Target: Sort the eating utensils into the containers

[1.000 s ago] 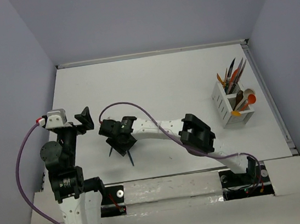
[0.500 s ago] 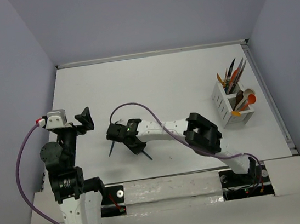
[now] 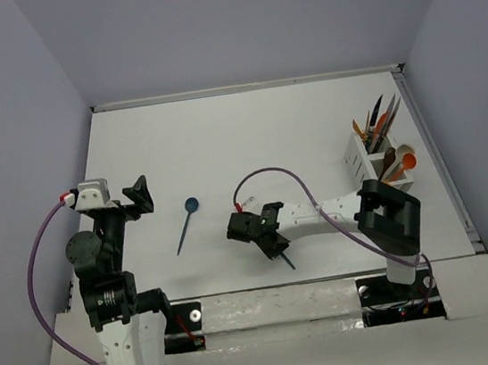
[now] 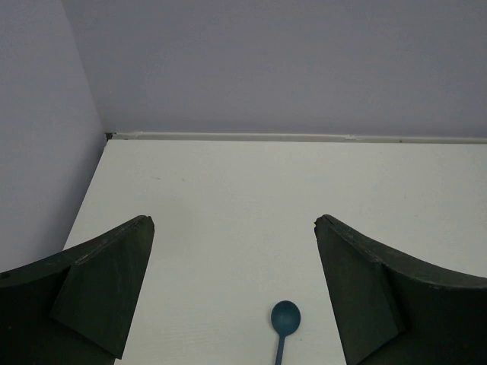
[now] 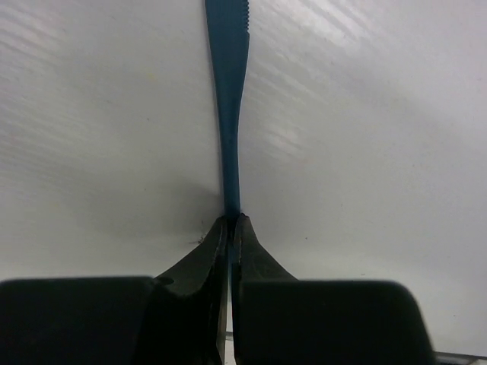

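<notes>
The right fingers [image 5: 202, 266] pinched the handle end of a slim dark-teal plastic knife [image 5: 227, 114], its serrated blade pointing away over the white desk [image 3: 265, 135]. The left fingers [image 4: 103, 277] stood spread wide, and a teal plastic spoon [image 3: 186, 225] lay on the desk just ahead. A white slotted caddy [image 3: 362, 174] holding upright coloured utensils [image 3: 380, 124] stood at the far right.

Robot lab cell: white table [image 3: 265, 135], plain walls [image 3: 250, 20].
</notes>
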You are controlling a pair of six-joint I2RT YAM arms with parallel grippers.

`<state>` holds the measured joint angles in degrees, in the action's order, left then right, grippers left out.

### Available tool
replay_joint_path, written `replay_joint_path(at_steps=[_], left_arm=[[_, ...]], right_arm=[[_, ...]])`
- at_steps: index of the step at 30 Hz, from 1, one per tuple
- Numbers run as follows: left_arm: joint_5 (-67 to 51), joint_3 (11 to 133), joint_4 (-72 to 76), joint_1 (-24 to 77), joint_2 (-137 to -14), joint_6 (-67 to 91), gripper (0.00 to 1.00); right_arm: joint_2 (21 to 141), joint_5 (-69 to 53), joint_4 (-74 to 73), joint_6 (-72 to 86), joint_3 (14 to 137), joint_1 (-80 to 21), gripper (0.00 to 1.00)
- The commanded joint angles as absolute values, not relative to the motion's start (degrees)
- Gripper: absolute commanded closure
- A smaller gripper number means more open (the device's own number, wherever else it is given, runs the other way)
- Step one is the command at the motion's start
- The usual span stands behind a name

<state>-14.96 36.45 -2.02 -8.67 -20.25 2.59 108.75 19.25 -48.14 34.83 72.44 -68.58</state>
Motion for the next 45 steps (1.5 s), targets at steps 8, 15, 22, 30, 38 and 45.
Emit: replay_joint_path(at_steps=[8,15,22,30,38,45], left_arm=[[-16.0,36.04,0.53,-9.49,-18.99,2.46,0.01],[-17.14,36.04,0.53,-9.49,-18.72,2.46,0.01],[-17.75,36.12,0.53,-9.49,-18.46,2.46,0.01],[-18.28,36.12,0.35,-9.4,-18.72,2.37,0.01],[-18.37,36.12,0.26,-9.4,-19.34,2.29,0.01],[-18.63,36.04,0.35,-9.4,-19.51,2.29,0.01]], right_arm=[[84.83,37.51,-28.57,34.29,63.54,-65.49,1.0],[67.09,53.61,-14.62,25.42,59.34,-53.99,1.0],[55.11,56.6,10.11,13.18,49.92,-31.05,1.0],[62.04,52.04,10.37,13.09,48.69,-17.24,1.0],[71.17,51.07,11.16,15.11,47.82,-14.07,1.0],[77.51,44.29,11.78,16.7,45.89,-12.3,1.0]])
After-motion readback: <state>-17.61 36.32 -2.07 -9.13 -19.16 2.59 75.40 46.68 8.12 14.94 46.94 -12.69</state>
